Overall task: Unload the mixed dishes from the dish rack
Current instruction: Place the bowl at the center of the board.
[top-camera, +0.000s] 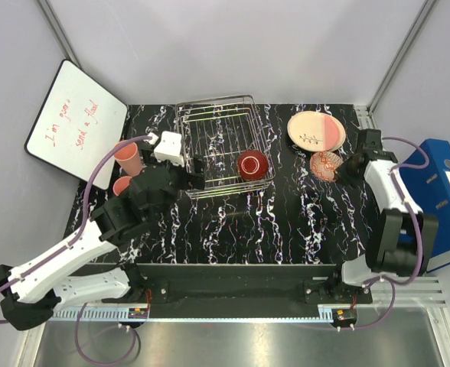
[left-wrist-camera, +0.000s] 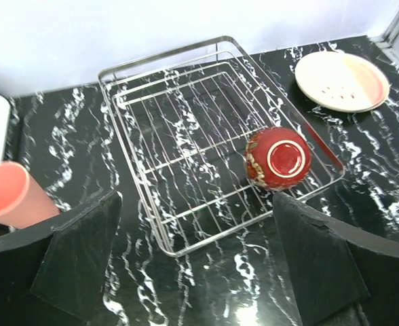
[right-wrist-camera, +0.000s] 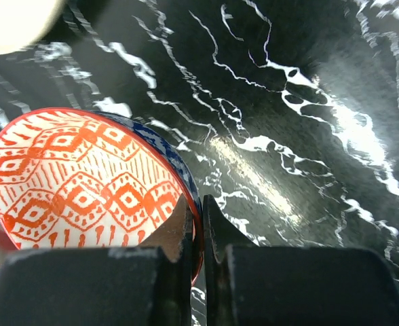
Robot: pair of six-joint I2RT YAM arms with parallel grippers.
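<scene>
Inside dish rack [top-camera: 217, 145], one red bowl [top-camera: 252, 164] — left claw [left-wrist-camera: 199, 272] wide, right claw [right-wrist-camera: 196, 212] pinching patterned bowl [right-wrist-camera: 84, 176].

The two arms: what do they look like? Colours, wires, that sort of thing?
The left arm and the right arm both have smooth white shells with black joints and black bases. A thin purple cable loops loosely along each one. The fingers are matte black, blocky wedges. I can't make out any markings.
</scene>
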